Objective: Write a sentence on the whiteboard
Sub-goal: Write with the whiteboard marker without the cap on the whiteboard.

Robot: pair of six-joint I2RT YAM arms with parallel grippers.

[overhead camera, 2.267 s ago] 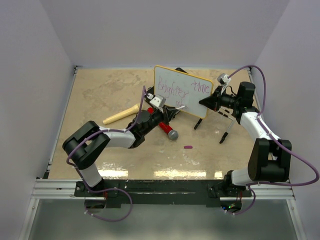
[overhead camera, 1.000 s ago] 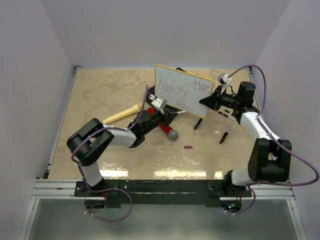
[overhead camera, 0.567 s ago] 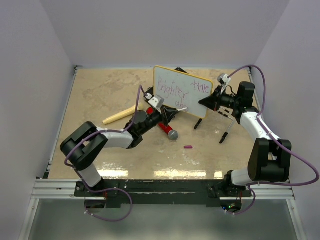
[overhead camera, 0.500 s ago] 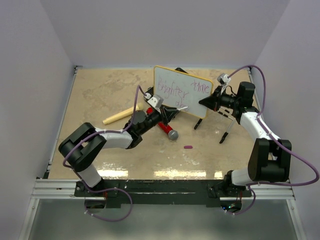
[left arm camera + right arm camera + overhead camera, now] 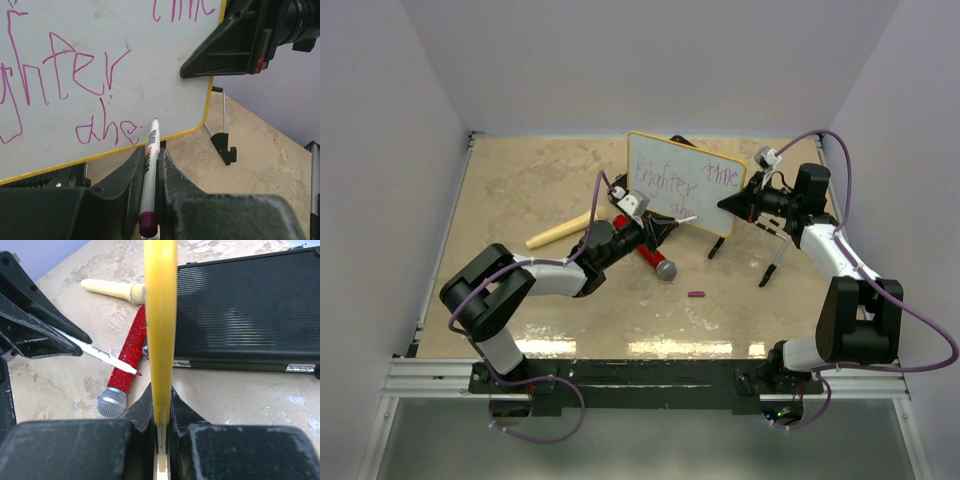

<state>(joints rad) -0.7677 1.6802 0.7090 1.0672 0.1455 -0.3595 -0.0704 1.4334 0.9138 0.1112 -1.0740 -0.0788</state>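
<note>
Clamping a white marker (image 5: 151,142), the left gripper (image 5: 149,159) points its tip at the whiteboard (image 5: 680,185), low on its right side beside the purple sentence (image 5: 75,75); it doesn't quite touch. The right gripper (image 5: 161,402) is pinched on the board's yellow right edge, holding it upright over the table's (image 5: 520,180) far middle.

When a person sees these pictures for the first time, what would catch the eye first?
The small white whiteboard with a yellow rim stands upright mid-table, covered with purple handwriting, its right edge clamped in the right gripper. The left gripper points a white marker at its lower part. A red glitter microphone lies beneath.
</note>
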